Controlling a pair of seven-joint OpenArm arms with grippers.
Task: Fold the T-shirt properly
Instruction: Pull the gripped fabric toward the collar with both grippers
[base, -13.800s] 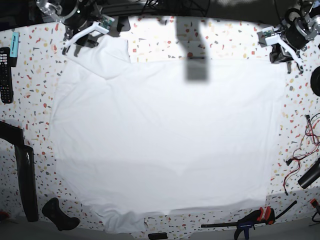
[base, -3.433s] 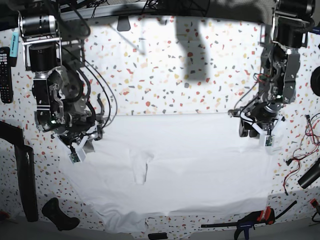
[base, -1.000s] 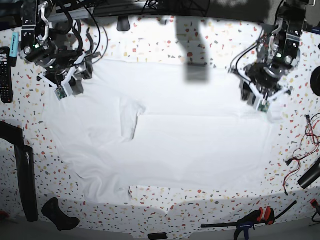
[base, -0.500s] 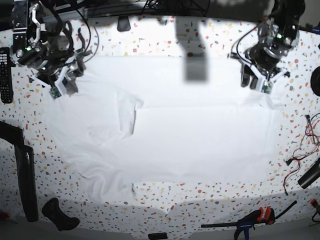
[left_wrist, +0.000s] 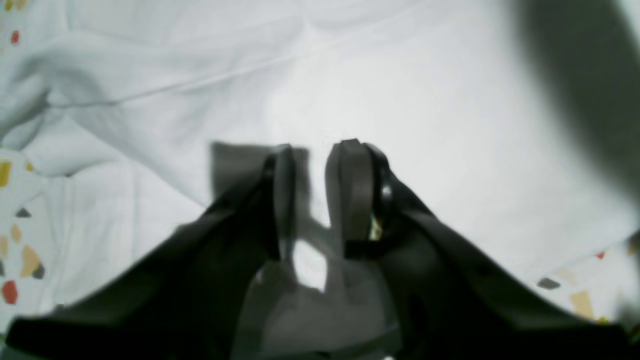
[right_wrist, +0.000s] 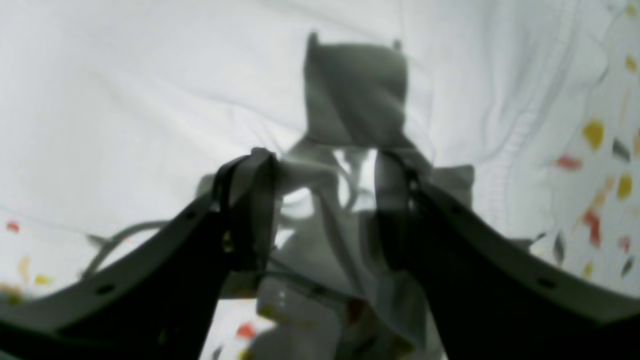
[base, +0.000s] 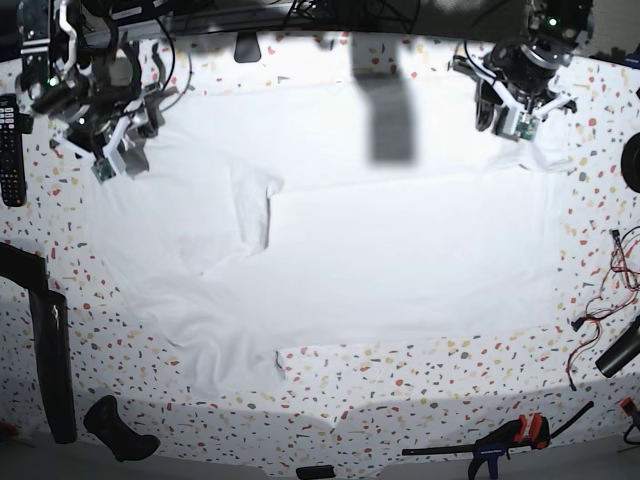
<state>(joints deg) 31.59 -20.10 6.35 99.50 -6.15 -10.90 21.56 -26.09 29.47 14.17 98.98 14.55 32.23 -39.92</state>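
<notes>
The white T-shirt (base: 400, 250) lies spread over the speckled table (base: 420, 395), with a fold ridge at its left middle. My left gripper (base: 520, 122) is at the shirt's far right corner, and in the left wrist view (left_wrist: 317, 192) its jaws stand almost together with thin cloth (left_wrist: 425, 100) between them. My right gripper (base: 112, 160) is at the shirt's far left edge. In the right wrist view (right_wrist: 322, 200) bunched cloth (right_wrist: 125, 100) fills the gap between its fingers (right_wrist: 250, 200).
A black remote (base: 10, 140) lies at the left edge. A black bar (base: 50, 350) and a black handle (base: 120, 430) are at the front left. A clamp (base: 510, 435), red wires (base: 600, 310) and a black cylinder (base: 622, 352) are at the front right.
Both grippers have moved toward the table's far edge, dragging the shirt's far edge with them. The near hem has slid away from the front edge.
</notes>
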